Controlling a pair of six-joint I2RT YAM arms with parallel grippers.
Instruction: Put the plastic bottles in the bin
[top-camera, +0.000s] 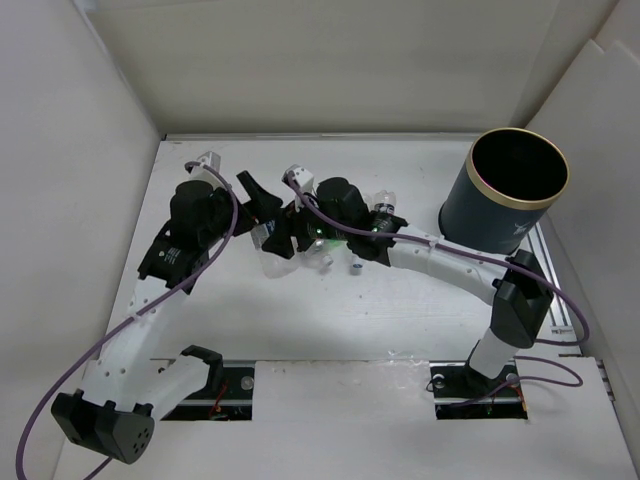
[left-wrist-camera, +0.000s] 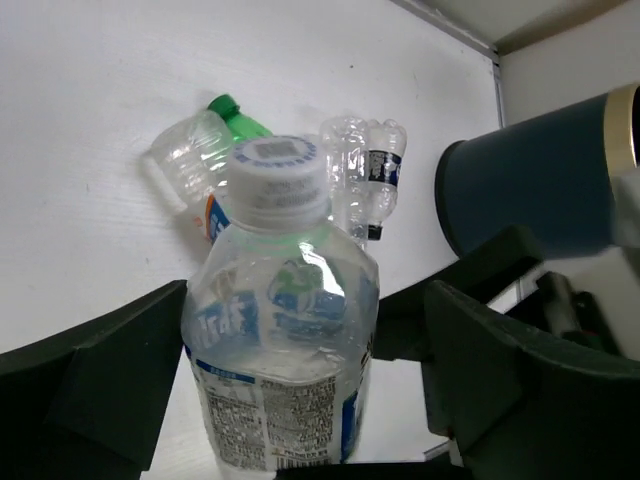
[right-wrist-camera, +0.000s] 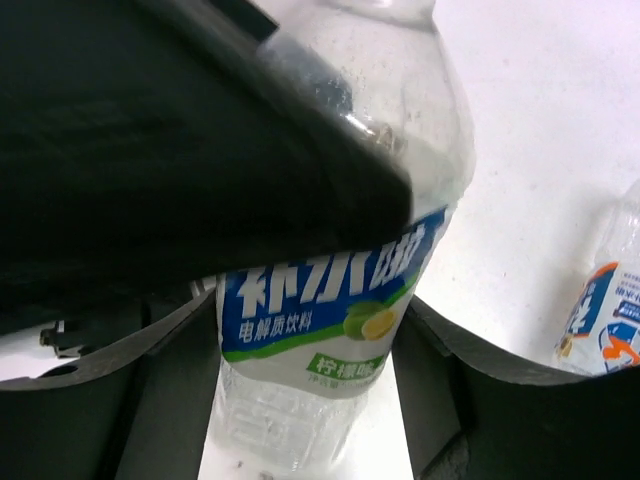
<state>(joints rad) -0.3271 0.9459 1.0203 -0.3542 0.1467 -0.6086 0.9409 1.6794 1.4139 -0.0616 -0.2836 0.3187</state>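
Note:
A clear bottle with a blue-and-white label (left-wrist-camera: 280, 340) and a white cap stands between my left gripper's (left-wrist-camera: 305, 390) jaws. The left finger touches it and a gap shows at the right finger, so this gripper is open. My right gripper (right-wrist-camera: 305, 380) is shut on a bottle with a blue-and-green lemon label (right-wrist-camera: 330, 300), both fingers against its sides. It looks like the same bottle (top-camera: 268, 247). From above, the left gripper (top-camera: 260, 205) and right gripper (top-camera: 284, 238) meet mid-table. The dark bin (top-camera: 515, 190) with a gold rim stands at the far right and also shows in the left wrist view (left-wrist-camera: 540, 170).
More bottles lie on the table beyond: a green one (left-wrist-camera: 238, 112), a clear one (left-wrist-camera: 185, 155) and a black-labelled one (left-wrist-camera: 383, 170). A blue-and-orange-labelled bottle (right-wrist-camera: 605, 315) lies at the right. White walls enclose the table. A black finger covers the top of the right wrist view.

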